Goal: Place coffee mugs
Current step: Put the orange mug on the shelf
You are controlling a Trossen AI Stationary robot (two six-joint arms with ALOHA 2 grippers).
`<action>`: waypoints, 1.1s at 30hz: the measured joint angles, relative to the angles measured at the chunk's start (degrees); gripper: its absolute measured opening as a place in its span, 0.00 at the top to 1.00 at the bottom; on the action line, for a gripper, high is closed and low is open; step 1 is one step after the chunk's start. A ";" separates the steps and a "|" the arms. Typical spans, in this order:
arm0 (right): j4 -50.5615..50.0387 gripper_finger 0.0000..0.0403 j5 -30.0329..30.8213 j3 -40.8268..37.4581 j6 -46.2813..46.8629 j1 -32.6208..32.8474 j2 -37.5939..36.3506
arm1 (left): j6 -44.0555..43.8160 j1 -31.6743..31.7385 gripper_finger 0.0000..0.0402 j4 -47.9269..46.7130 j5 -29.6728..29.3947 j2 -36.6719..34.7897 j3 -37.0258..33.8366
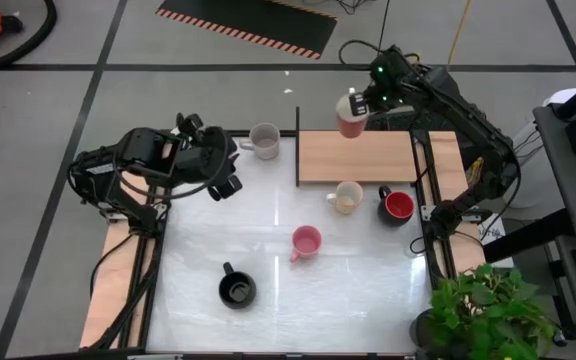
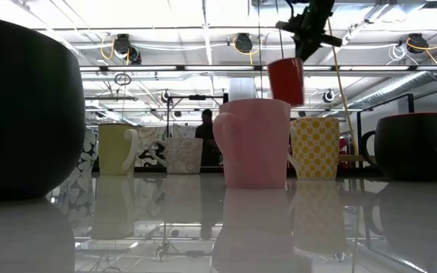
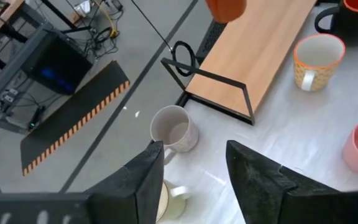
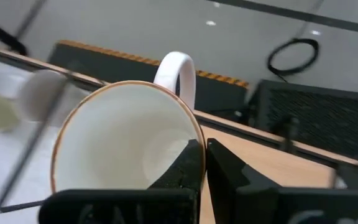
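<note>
My right gripper (image 1: 361,107) holds a red mug (image 1: 349,119) with a white inside and a white handle (image 4: 176,67), in the air over the far edge of the wooden shelf (image 1: 368,160). My left gripper (image 1: 225,184) hovers open at the table's far left, above a cream mug (image 3: 167,198); nothing is between its fingers. A grey-white mug (image 1: 264,140) stands just beyond it. A yellow-checked mug (image 1: 346,197), a black mug with a red inside (image 1: 398,206), a pink mug (image 1: 306,242) and a black mug (image 1: 236,290) stand upright on the white table. My right gripper pinches the red mug's rim (image 4: 194,144) about a quarter turn from the handle, one finger (image 4: 180,169) inside the cup and one (image 4: 232,177) outside. The fingers slant down from above. The mug hangs below them, lifted clear and slightly tilted (image 2: 287,80).
The shelf has a black wire frame (image 3: 219,93) at its left end. Wooden boards (image 1: 108,290) run along both table sides. A potted plant (image 1: 488,310) stands at the near right corner. Bare white table lies at the near left.
</note>
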 joint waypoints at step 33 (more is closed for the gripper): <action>0.10 1.00 1.46 -9.90 -11.77 -15.65 0.07 | 0.03 -1.56 0.58 0.23 3.65 0.02 -0.02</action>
